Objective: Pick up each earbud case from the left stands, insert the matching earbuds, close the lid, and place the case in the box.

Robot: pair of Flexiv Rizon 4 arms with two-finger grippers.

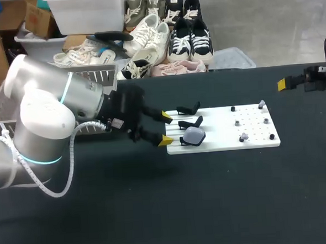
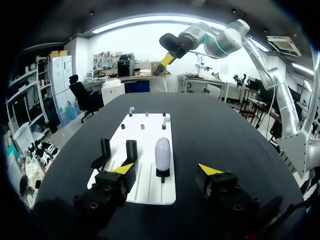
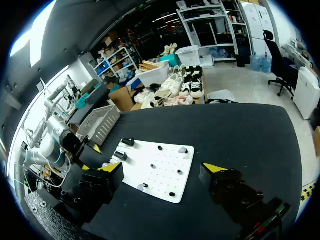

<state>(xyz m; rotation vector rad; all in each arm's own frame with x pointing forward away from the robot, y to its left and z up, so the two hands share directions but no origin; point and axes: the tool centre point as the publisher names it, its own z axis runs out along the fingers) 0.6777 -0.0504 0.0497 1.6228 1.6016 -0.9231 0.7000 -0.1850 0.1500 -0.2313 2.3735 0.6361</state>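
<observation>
Just beside the white board [image 1: 253, 142], your left gripper [image 1: 166, 128] gapes toward the lone earbud case [image 1: 193, 134]: pick-up step, so advance and pinch. Your right gripper [image 3: 161, 168], well away, stands open.

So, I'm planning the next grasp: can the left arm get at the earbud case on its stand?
Probably yes. The left gripper is open at the edge of the white board, the earbud case lies just ahead with nothing between; the empty stands sit to one side.
</observation>
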